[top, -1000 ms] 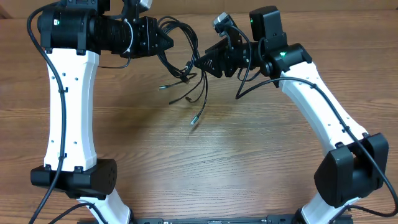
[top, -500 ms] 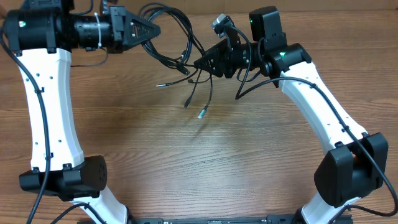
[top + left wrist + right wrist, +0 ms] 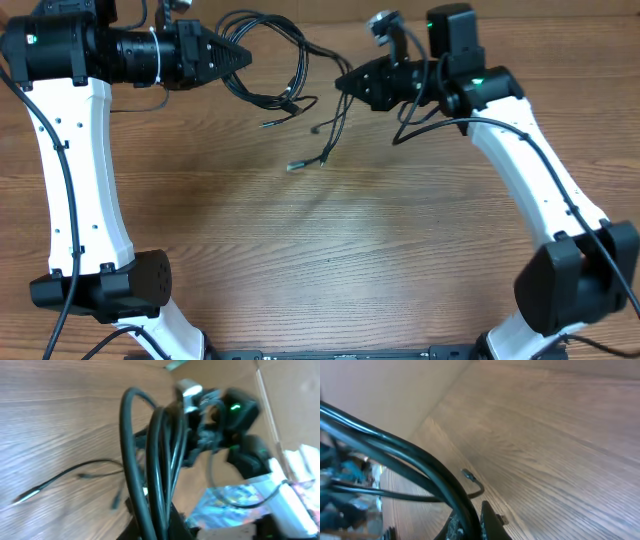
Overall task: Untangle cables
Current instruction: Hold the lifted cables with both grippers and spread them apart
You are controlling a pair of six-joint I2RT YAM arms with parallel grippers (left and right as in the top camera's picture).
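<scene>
Wood table (image 3: 350, 250) beneath suspended cables (image 3: 265, 99).

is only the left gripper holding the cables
No, the right gripper grips the cables too, which span between it and the left gripper.

A wooden table (image 3: 330, 260) is lying flat, its grain running across. A plain tan wall (image 3: 380, 390) is standing along its far edge. Something shiny and bluish (image 3: 227, 502) is showing, blurred, in the left wrist view.

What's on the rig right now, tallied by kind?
White-and-black robot arms: 2 (left arm, right arm)
Black two-finger claws: 2 (left claw, right claw), each shut on the bundle
Tangled bundle of thin black cables: 1
Brown wooden table: 1
Total: 6
</scene>
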